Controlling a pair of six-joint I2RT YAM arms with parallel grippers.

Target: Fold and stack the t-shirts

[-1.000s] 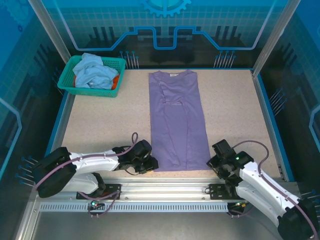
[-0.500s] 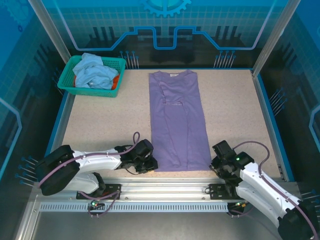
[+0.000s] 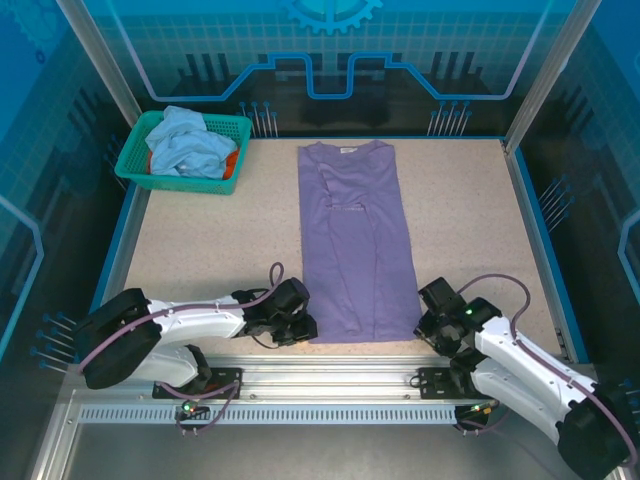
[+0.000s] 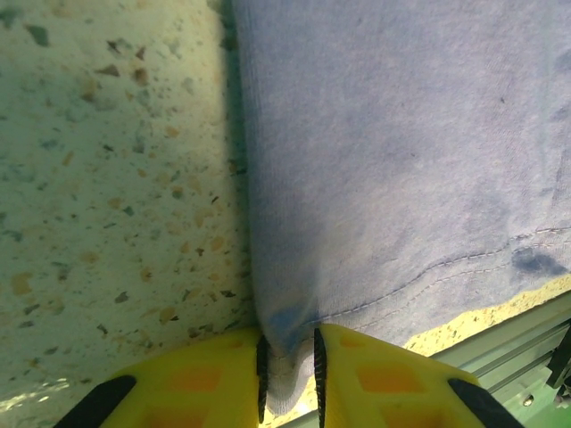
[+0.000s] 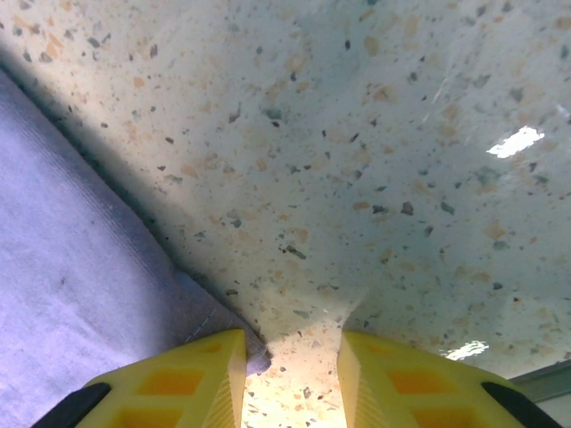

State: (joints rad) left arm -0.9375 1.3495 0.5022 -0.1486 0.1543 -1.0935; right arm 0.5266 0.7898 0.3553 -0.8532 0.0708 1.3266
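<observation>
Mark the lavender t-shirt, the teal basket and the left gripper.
lavender t-shirt [image 3: 355, 240]: top external view, middle of the cloth.
teal basket [image 3: 165, 183]: top external view, front wall.
left gripper [image 4: 287, 346]: left wrist view, between fingertips around the hem corner.

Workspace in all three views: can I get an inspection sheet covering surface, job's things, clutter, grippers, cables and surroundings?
Surface: speckled beige tabletop, no spills seen.
Job's things: lavender-purple cloth t-shirt lies flat as a long strip, collar far, hem near; light-blue cloth shirt and orange cloth shirt are bunched in the basket.
Clutter: teal plastic mesh basket at the far left corner; otherwise nothing seen.
Grippers: left gripper is part open around the lavender shirt's near left hem corner; right gripper open over bare table, the near right corner at one finger.
Cables: a purple cable loops over each wrist.
Surroundings: blue translucent panels; aluminium rail along the near edge.
</observation>
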